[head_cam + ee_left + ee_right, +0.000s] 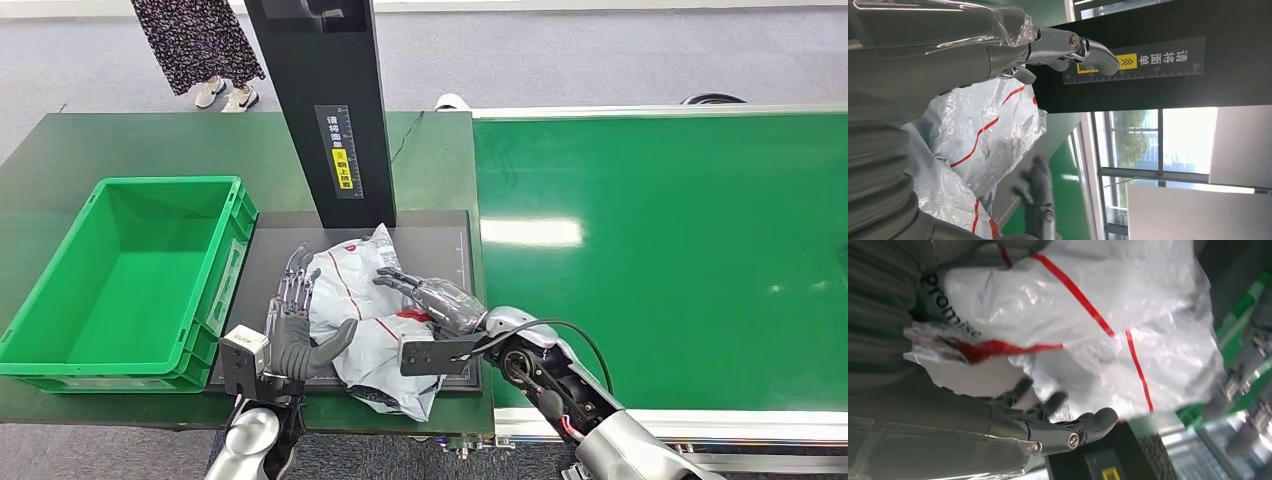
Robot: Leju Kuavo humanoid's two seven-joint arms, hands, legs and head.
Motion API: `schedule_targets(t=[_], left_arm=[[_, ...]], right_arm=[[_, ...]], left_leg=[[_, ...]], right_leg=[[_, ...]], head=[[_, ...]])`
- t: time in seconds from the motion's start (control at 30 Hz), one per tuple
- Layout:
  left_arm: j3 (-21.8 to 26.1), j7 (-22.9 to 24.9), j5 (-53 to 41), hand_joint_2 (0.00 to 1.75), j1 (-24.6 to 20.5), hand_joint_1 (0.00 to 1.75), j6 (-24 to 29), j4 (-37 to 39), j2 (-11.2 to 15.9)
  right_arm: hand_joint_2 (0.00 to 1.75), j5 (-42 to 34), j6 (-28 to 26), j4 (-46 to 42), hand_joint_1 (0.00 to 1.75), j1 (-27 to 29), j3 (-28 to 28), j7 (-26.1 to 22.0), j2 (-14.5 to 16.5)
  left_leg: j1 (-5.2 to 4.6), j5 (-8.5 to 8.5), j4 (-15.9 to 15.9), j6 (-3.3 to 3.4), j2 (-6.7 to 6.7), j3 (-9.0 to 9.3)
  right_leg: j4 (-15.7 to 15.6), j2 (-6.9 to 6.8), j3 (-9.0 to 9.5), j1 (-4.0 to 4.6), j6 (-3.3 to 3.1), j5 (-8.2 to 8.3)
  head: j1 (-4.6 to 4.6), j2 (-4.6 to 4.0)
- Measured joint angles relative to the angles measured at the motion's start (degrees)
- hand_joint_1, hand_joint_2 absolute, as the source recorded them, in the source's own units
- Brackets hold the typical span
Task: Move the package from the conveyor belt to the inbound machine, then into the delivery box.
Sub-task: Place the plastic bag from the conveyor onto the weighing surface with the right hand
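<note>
The package (365, 320) (white-grey plastic with red stripes) lies crumpled on the dark platform of the inbound machine (440, 240), lower centre of the head view. The left hand (292, 325) rests against its left edge, fingers extended and apart. The right hand (430, 296) moves just above its right side, fingers stretched flat. The green delivery box (60, 365) stands at lower left; the conveyor belt (680, 250) fills the right.
</note>
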Motion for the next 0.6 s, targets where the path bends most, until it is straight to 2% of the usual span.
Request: schedule_targets(t=[0.27,0.4,0.6], left_arm=[[0.0,-0.3,0.0,1.75,0.0,0.0,-0.1,-0.1,0.0],[-0.1,-0.3,0.0,1.75,0.0,0.0,-0.2,-0.1,0.0],[-0.7,-0.3,0.1,1.75,0.0,0.0,-0.7,-0.1,0.0]], right_arm=[[1.75,-0.3,-7.2,-7.0,0.0,3.6,-5.5,-0.7,-1.1],[0.0,0.9,-10.3,-9.7,0.0,5.7,-7.6,0.0,-1.6],[0.0,0.1,-15.7,-12.2,0.0,8.3,-10.7,-0.2,-1.7]], left_leg=[[0.0,-0.01,0.0,0.0,0.0,-0.01],[0.0,-0.01,0.0,0.0,0.0,-0.01],[0.0,-0.01,0.0,0.0,-0.01,-0.01]], right_leg=[[0.0,0.0,-0.02,0.0,0.0,0.0],[0.0,0.0,-0.02,-0.01,0.0,0.0],[0.0,0.0,-0.02,0.0,0.0,0.0]], head=[[-0.01,0.0],[-0.01,0.0],[-0.01,0.0]])
